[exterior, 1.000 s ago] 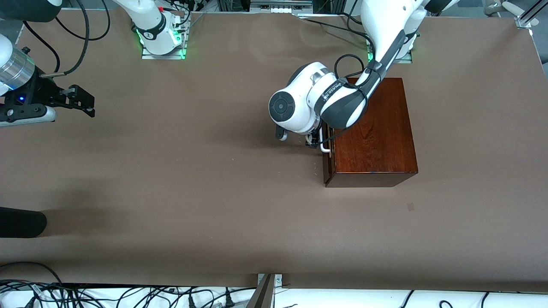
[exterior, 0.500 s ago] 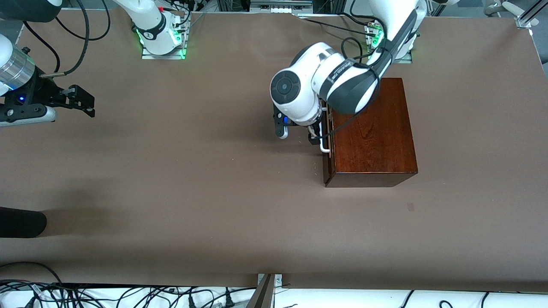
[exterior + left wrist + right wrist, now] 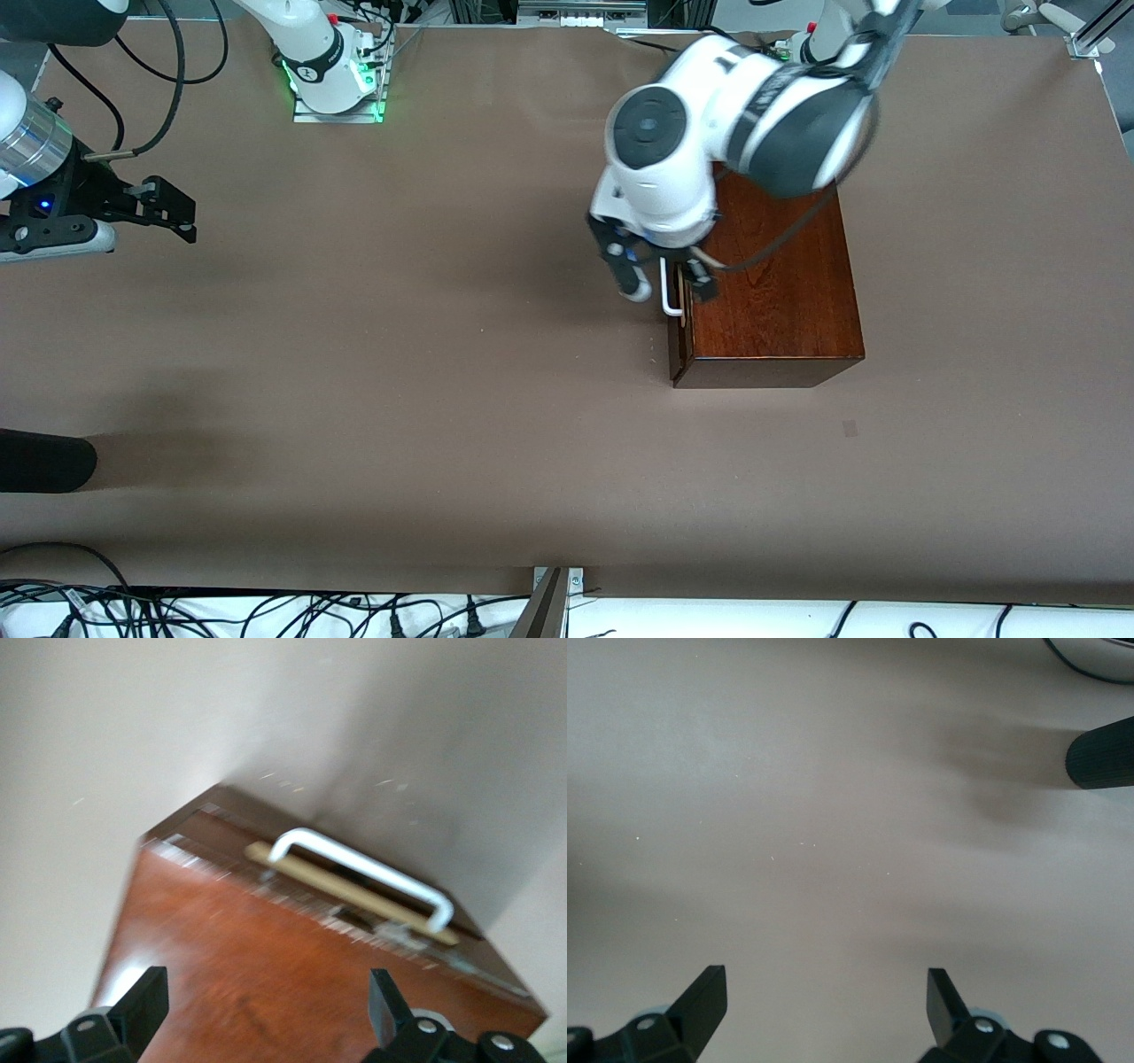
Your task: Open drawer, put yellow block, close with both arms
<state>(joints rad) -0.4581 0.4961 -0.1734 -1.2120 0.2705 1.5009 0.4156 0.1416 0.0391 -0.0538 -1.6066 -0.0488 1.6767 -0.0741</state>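
Observation:
The dark mahogany box [image 3: 780, 301] stands toward the left arm's end of the table. Its drawer [image 3: 677, 350] is pushed in, white bar handle [image 3: 671, 303] facing the right arm's end. My left gripper [image 3: 669, 285] hangs open above the handle and the box's top edge, holding nothing. In the left wrist view the left gripper [image 3: 266, 997] is over the box top [image 3: 221, 930], with the handle [image 3: 363, 873] and a thin pale strip under it in sight. My right gripper [image 3: 188, 217] waits open over bare table at the right arm's end, also open in its wrist view [image 3: 824, 992]. The yellow block is out of view.
A black cylindrical object [image 3: 44, 461] pokes in at the table's edge at the right arm's end, nearer to the front camera; it also shows in the right wrist view [image 3: 1103, 753]. Cables [image 3: 266, 611] lie along the front edge. Brown table [image 3: 399, 354] spreads between the arms.
The left arm has risen and its open gripper has lifted from beside the handle to above the box's edge. The box and the right arm have not moved.

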